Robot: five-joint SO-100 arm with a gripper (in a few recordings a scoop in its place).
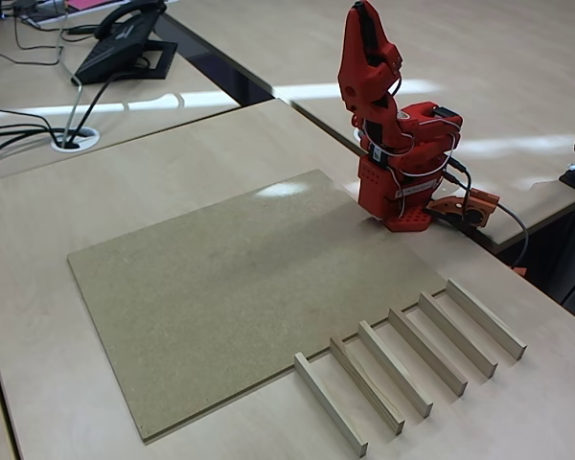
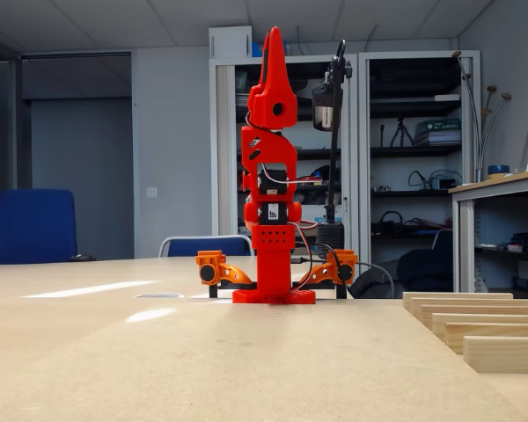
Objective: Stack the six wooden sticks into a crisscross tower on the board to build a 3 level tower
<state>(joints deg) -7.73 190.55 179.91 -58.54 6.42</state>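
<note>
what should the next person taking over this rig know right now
Tool: shut, holding nothing, pointing straight up on the folded red arm at the board's far side.
Six wooden sticks: standing on their narrow long edges in a parallel row on the desk, off the board's right edge in a fixed view, spaced apart.
Board: bare, no tower begun.
Done: nothing stacked yet.
Left: all six sticks to move onto the board, two per level, each level crossing the one below, three levels.
</note>
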